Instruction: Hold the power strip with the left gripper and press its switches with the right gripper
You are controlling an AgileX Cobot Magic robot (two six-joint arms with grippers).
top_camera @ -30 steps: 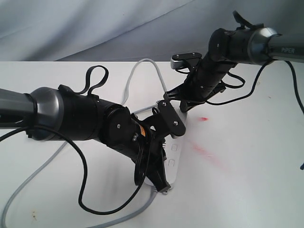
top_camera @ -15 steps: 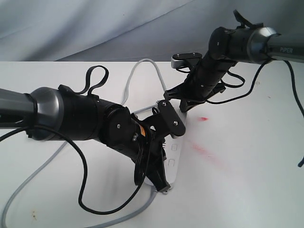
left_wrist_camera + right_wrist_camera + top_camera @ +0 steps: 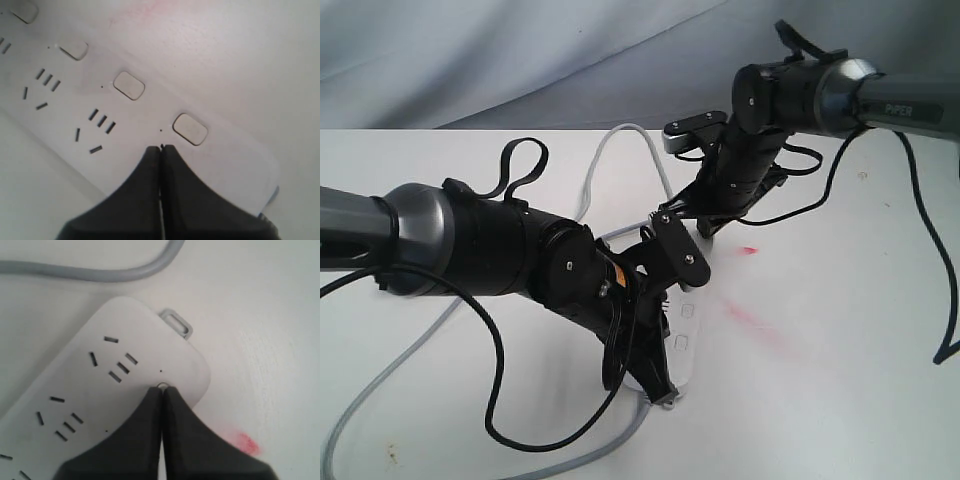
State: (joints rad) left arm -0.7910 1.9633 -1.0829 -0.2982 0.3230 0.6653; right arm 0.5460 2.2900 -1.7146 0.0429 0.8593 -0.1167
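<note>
On a white table (image 3: pixel 860 330), 1 white power strip (image 3: pixel 686 338) is laid flat, largely covered in the exterior view by the 2 black arms. Item 1, left gripper (image 3: pixel 160 151): its 2 fingers are pressed together with nothing between them. The joined tip is set on or just above the strip's top face near one end, just beside the last of the 4 switches (image 3: pixel 190 129) shown in the left wrist view; contact cannot be confirmed. Item 2, right gripper (image 3: pixel 161 389): its fingers are likewise closed on nothing, and the tip is placed at the strip's opposite end, close to the rounded corner. Only a thin pale arc is seen under that tip, and whether anything is pressed cannot be told. Dark socket slots (image 3: pixel 120 367) are ranged along the strip's top face. 1 small grey tab (image 3: pixel 176 321) projects from the strip's end by the right gripper. 1 grey cord (image 3: pixel 100 273) is curved across the table just beyond that same end. 1 red smear (image 3: pixel 245 444) is marked on the table near the strip's corner, apart from it.
</note>
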